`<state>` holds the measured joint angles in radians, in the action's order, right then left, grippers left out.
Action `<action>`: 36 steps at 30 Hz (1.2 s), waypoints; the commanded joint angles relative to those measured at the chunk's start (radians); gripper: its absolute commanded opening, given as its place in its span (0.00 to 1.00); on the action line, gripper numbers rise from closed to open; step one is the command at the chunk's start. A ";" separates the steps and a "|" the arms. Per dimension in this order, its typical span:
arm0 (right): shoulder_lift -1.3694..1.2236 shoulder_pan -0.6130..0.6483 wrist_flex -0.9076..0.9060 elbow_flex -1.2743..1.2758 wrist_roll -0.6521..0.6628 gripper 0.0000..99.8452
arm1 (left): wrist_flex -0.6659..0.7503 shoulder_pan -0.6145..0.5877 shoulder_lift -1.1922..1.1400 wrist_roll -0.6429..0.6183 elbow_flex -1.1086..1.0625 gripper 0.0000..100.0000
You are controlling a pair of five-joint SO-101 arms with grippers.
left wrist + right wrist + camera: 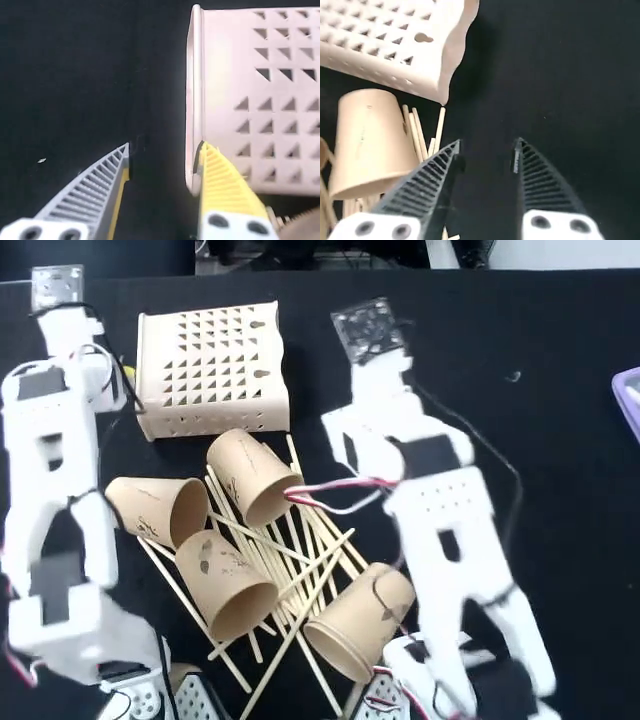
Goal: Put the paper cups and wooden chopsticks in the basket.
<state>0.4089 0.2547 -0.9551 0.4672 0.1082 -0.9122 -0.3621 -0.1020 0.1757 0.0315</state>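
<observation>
The cream perforated basket appears to lie on its side at the back of the black table, a perforated wall facing up. In front of it lie several brown paper cups on their sides over a scattered pile of wooden chopsticks. My left gripper is open and holds nothing, its yellow finger close beside the basket's rim. Right of the basket my right gripper hangs open above bare table, with a cup and the basket's corner to one side.
A purple object sits at the table's right edge. Both white arms reach from the front edge toward the back, flanking the pile. Red and white cables hang from the right arm over the chopsticks. Bare black cloth lies right of the right arm.
</observation>
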 commanded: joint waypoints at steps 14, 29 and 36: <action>-0.163 0.008 0.265 0.136 -0.006 0.16 | -0.003 0.039 -0.235 -0.126 0.424 0.23; -0.159 0.011 0.264 0.159 -0.006 0.16 | 0.006 0.008 -0.307 -0.133 0.351 0.23; -0.159 0.011 0.262 0.159 -0.006 0.16 | 0.008 -0.018 -0.353 -0.132 0.311 0.23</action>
<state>0.2371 0.2547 -0.7096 0.6360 0.1066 -0.9014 -0.3514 -0.4473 0.0499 0.3521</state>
